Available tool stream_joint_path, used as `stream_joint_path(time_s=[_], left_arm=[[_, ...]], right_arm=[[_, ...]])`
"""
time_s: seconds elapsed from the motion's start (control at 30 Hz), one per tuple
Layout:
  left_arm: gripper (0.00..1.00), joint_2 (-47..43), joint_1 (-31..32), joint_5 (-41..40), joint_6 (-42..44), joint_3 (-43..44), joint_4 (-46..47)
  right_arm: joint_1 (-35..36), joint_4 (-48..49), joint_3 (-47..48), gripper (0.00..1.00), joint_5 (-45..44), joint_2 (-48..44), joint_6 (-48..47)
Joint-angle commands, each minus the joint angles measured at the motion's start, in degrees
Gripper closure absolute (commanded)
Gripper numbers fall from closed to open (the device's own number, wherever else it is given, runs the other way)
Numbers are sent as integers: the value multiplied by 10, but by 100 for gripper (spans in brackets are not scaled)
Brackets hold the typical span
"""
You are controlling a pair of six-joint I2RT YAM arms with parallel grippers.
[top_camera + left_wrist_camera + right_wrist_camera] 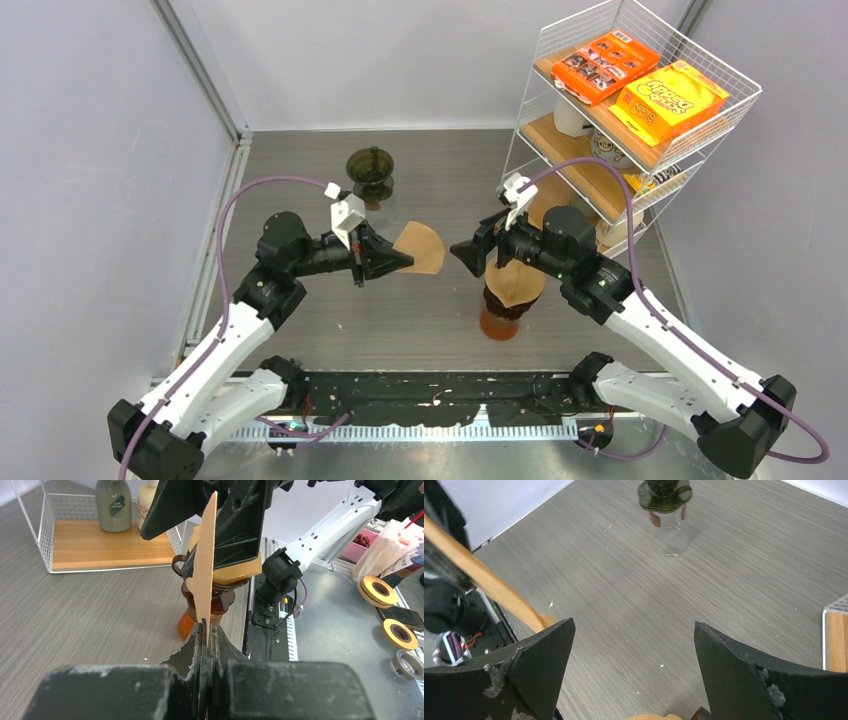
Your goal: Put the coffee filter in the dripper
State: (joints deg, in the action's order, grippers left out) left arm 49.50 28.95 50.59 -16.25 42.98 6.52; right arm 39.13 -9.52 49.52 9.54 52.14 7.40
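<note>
The left jaws are clamped on one edge of a tan, fan-shaped paper coffee filter (421, 249), holding it in the air above the grey wood-grain table (300, 180), between the two arms. Behind it, well apart, stands a dark green glass dripper (372, 172). The right jaws gape wide and empty, facing the filter. Beneath them an amber glass dripper (499, 322) carries more tan filters (516, 285). A white wire rack (710, 130) stands far right.
</note>
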Motion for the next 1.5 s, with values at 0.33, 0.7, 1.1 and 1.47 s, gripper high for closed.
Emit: stream_joint_path(time_s=[0.33, 0.7, 1.1, 1.47], left_arm=[[100, 9, -2, 42, 6, 24, 21], [100, 9, -2, 50, -1, 21, 32], [100, 9, -2, 27, -3, 20, 28], [100, 11, -2, 12, -3, 20, 27]], right_arm=[[-2, 21, 13, 5, 83, -3, -53], [-2, 26, 22, 5, 89, 18, -43], [-2, 31, 16, 5, 153, 8, -41], [-2, 11, 1, 5, 166, -26, -53]])
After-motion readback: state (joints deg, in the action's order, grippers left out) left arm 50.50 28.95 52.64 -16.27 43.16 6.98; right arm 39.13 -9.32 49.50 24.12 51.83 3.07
